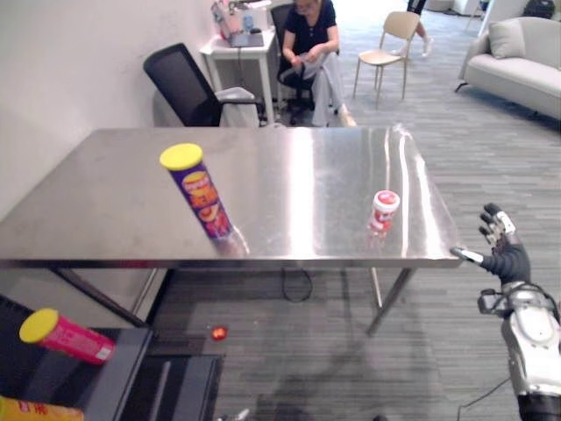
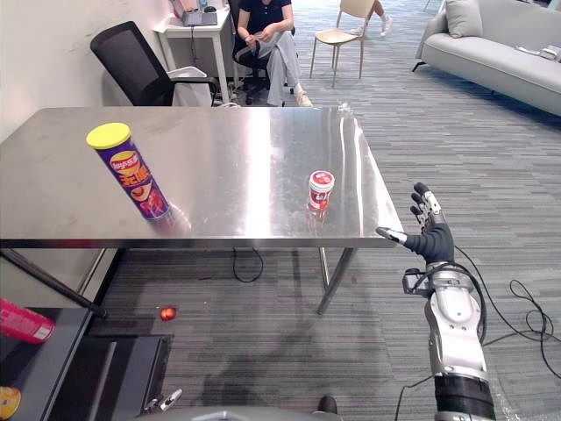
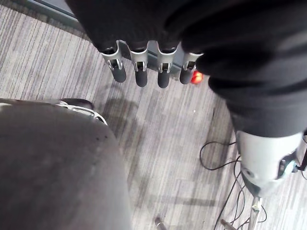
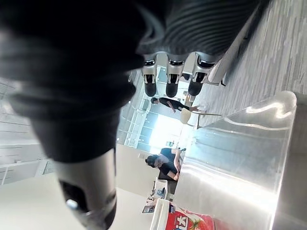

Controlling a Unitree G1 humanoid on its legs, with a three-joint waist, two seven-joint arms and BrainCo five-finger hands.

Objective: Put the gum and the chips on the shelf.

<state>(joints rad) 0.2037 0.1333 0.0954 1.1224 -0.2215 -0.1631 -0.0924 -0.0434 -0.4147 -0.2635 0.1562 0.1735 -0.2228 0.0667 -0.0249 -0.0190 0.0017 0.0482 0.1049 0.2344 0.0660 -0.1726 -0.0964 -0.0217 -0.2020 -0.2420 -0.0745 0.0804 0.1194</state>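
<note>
The right hand (image 2: 429,237) is hovering off the table's (image 2: 263,132) near right corner, fingers (image 2: 431,209) spread wide, holding nothing. The gum (image 2: 321,189) is standing near that edge, the chips (image 2: 130,171) further left (both untouched). A reach is beginning, I'd judge: next, closing round the gum. The left hand (image 3: 141,67) is hanging, fingers straight.

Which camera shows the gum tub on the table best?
The right eye view: the gum tub stands whole and upright near the front edge of the table. The left eye view matches; the right wrist view crops it; the left wrist view faces the floor.
</note>
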